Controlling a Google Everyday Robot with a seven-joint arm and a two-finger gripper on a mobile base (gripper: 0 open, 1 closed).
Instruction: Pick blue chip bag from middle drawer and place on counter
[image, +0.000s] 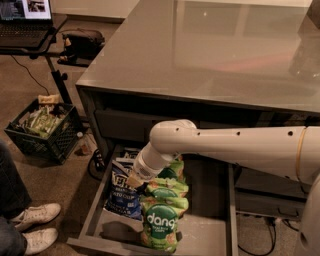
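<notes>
Claw (132, 181) over middle drawer (207, 230), blue chip bag (122, 199), green bags (162, 217)

End effector (132, 180) at blue chip bag (121, 197)

The pulled-out middle drawer (212, 236) carries the blue chip bag (122, 196) along its left side, its upper end held and being lifted by the gripper, with a row of green bags (162, 220) touching its right edge. The gripper (135, 181) sits low at the blue bag's upper end, below the front edge of the counter (210, 55).
</notes>
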